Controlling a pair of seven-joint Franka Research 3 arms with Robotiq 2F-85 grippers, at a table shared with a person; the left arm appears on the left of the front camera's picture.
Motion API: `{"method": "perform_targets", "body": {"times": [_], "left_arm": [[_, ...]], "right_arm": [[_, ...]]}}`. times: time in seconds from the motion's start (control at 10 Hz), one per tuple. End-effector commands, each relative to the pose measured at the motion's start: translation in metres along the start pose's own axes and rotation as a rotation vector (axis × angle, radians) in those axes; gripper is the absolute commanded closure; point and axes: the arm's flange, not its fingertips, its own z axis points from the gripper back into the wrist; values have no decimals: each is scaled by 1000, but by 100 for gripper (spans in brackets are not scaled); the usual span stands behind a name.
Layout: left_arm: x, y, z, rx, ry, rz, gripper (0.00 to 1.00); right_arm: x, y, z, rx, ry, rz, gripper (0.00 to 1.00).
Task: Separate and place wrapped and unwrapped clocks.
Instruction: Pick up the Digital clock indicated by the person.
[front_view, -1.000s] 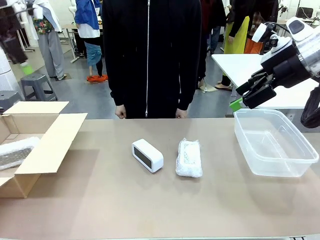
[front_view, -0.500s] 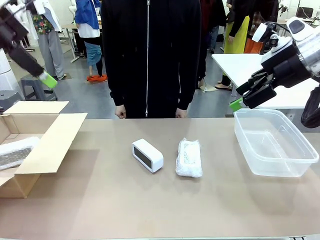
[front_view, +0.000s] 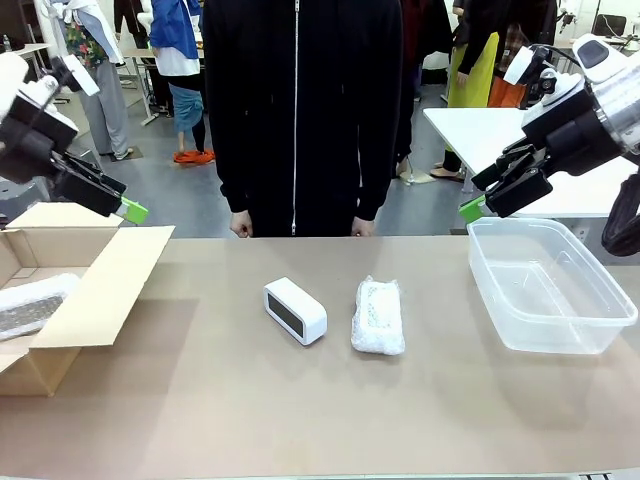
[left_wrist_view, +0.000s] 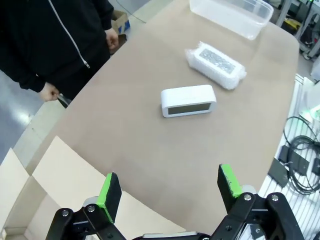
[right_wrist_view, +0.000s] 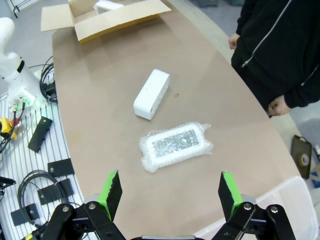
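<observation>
**Claws.** The left claw (front_view: 122, 205) and the right claw (front_view: 480, 195) are both released, with jaws spread wide and nothing between them. The left one hangs above the far flaps of the cardboard box (front_view: 95, 290) at the tabletop's (front_view: 320, 420) left end. The right one hangs over the far rim of the clear tub (front_view: 550, 345) at the right end.

**Placement.** One wrapped clock (front_view: 30, 303) lies inside the box, which suggests the box takes the wrapped pieces. The tub holds nothing and is presumably meant for the bare one. The unwrapped clock (front_view: 295, 311) and the second wrapped clock (front_view: 378, 316) lie mid-tabletop, side by side but apart. Both are equally reachable from either arm. The task appears partly done, with two items left to sort.

**Edges and clearance.**
- Both central items sit well in from every tabletop edge, with bare surface on the near side and toward both ends.
- The gap between them is modest, so a finger lowered into it risks nudging the neighbouring item. The outer flanks and long sides look like the safer approach.
- The box's inner flap lies open toward the middle. It is near the unwrapped clock but well clear of it.
- The person (front_view: 300, 110) stands at the far edge with hands hanging at the tabletop's rim, not over the surface.
- The tub's upright walls mean anything placed in it must be lowered from above.
</observation>
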Motion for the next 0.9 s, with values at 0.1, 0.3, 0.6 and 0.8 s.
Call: {"method": "perform_targets", "body": {"times": [0.1, 0.3, 0.6, 0.8], "left_arm": [[-12, 4, -9, -14, -12, -26, 0], [-9, 7, 3, -45, 36, -27, 0], [-6, 6, -3, -31, 31, -18, 0], [-6, 6, -3, -31, 31, -18, 0]], "right_arm": [[-1, 0, -3, 20, -17, -1, 0], [-1, 0, -3, 20, -17, -1, 0], [-1, 0, -3, 20, -17, -1, 0], [-1, 0, -3, 20, -17, -1, 0]]}}
